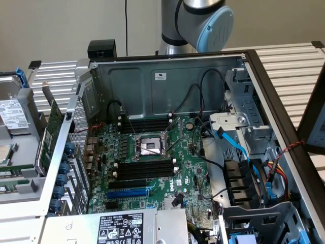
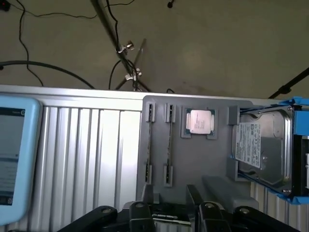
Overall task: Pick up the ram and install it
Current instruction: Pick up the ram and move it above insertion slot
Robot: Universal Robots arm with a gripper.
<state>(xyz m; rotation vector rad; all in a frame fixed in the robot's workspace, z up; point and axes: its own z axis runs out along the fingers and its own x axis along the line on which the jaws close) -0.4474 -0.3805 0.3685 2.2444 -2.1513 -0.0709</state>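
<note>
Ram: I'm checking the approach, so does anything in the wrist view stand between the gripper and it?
Nothing visible does. Two ram sticks stand on edge in the gray tray, and only bare tray lies between them and the gripper.

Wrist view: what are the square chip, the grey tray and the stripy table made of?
The square chip looks capped with bare metal: it has a pale, silvery shine. The grey tray is probably plastic, matte and evenly coloured with moulded clips. The stripy table looks like ribbed aluminium, dull silver.
</note>
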